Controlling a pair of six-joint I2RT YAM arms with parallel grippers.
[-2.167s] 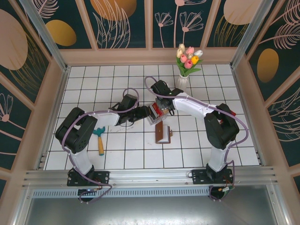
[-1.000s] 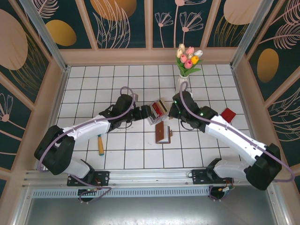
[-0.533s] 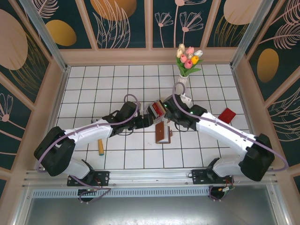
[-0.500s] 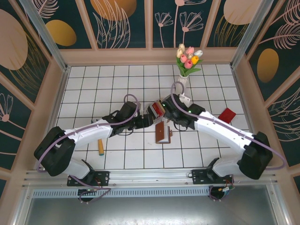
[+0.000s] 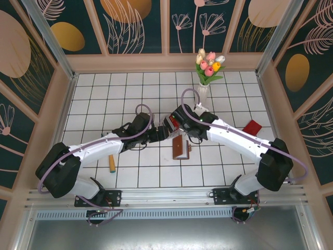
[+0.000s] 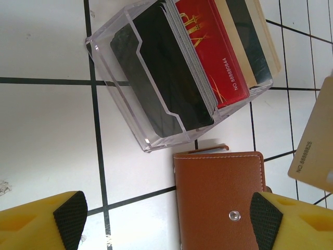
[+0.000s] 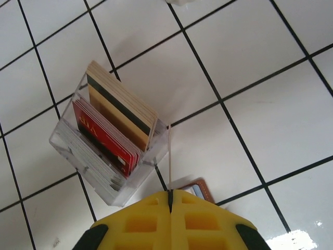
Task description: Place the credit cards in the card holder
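A red card, standing in the clear box, is showing small gold print along its edge in the left wrist view: "NO" followed by a run of digits, mostly eights, seemingly 88880844, though the last figures are hard to be sure of. Larger gold lettering is running across the same card's face, looking like "VIP" and partly hidden by the neighbouring cards. A beige card at the right edge of that view is carrying dark print, "NO" and a number beginning 88888 and seemingly ending in 25. In the right wrist view the red card is showing gold lettering too small to read surely.
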